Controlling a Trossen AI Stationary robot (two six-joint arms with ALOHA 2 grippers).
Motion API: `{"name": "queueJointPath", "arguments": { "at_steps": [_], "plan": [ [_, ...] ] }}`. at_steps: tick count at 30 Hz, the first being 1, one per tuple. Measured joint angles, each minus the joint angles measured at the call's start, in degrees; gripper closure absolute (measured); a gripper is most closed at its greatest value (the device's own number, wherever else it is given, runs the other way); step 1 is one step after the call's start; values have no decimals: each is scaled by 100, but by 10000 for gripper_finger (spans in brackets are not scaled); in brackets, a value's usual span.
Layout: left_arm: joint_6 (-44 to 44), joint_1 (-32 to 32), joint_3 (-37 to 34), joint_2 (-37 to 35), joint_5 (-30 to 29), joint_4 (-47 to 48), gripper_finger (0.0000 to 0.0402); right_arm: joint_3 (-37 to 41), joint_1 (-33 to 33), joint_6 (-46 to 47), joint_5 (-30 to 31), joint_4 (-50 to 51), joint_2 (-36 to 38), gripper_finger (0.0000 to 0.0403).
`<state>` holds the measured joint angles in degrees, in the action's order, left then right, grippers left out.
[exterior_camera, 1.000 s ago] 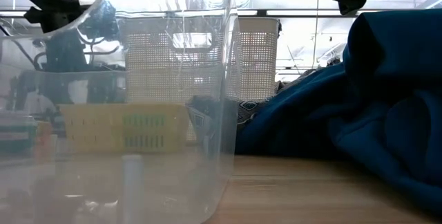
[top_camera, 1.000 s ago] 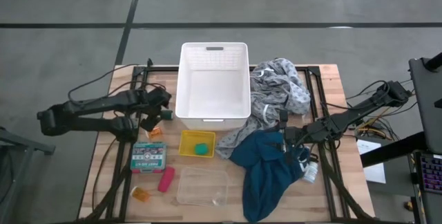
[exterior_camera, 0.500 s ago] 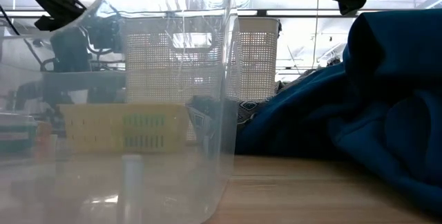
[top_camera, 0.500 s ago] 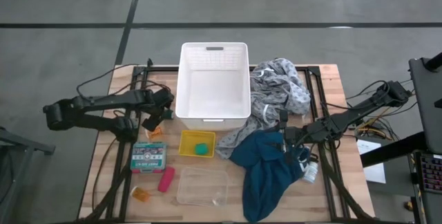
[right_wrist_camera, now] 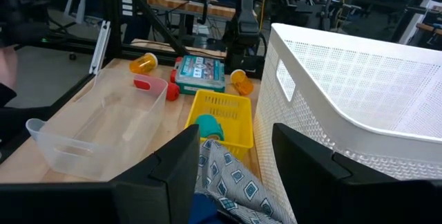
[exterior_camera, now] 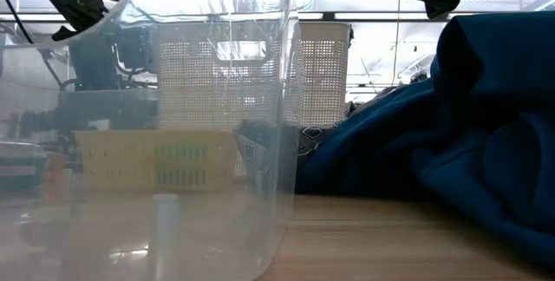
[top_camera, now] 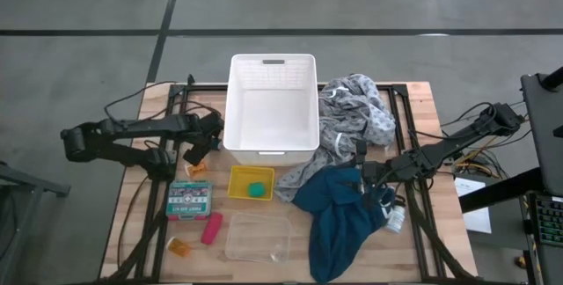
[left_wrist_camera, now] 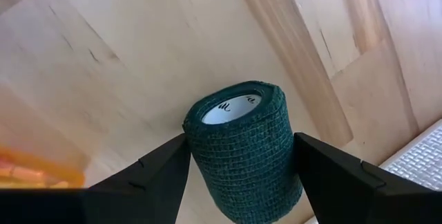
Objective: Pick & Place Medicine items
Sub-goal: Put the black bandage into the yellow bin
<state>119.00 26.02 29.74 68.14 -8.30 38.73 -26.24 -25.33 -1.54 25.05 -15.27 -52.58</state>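
Observation:
My left gripper (top_camera: 205,141) hovers beside the left wall of the white basket (top_camera: 271,100), open around the dark green roll (left_wrist_camera: 243,131). My right gripper (top_camera: 363,178) waits open over the teal-blue cloth (top_camera: 343,219). One orange pill bottle (top_camera: 200,167) lies on the table just near of the left gripper. The other orange pill bottle (top_camera: 179,248) lies by the near left corner. The pink-red cylinder (top_camera: 211,228) lies on its side left of the clear tub (top_camera: 258,237). A white bottle (top_camera: 396,217) lies against the teal cloth's right edge. My left gripper (left_wrist_camera: 240,156) has the dark green roll between its two open fingers, one pad on each side of the curved wall (left_wrist_camera: 200,158). The roll's white-cored end (left_wrist_camera: 231,108) faces up toward the wrist, away from the table. The roll still stands on the wood.
A teal printed box (top_camera: 190,199) and a yellow mini basket (top_camera: 252,183) holding a green item sit near of the white basket. The grey patterned cloth (top_camera: 352,118) spills right of the basket. In the low view the clear tub (exterior_camera: 173,116) fills the foreground.
My left arm has come down a little around the green roll. The right arm and everything on the table have kept still.

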Motion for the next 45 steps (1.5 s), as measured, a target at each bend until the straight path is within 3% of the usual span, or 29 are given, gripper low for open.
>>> {"name": "queueJointPath", "arguments": {
  "at_steps": [11,19,28,38,45],
  "plan": [
    [-7,34,2,178,-114,-64,159,0,1,0,-1,0,0,223],
    [-133,35,2,168,-117,-62,189,0,0,0,-1,0,-1,225],
    [-868,39,145,142,-116,68,187,0,1,0,-1,0,-2,225],
    [-1724,38,455,-659,-117,705,189,0,-1,0,0,0,0,225],
    [-2903,33,684,-1570,-113,1429,189,0,-1,0,0,0,-1,225]
  ]
}}
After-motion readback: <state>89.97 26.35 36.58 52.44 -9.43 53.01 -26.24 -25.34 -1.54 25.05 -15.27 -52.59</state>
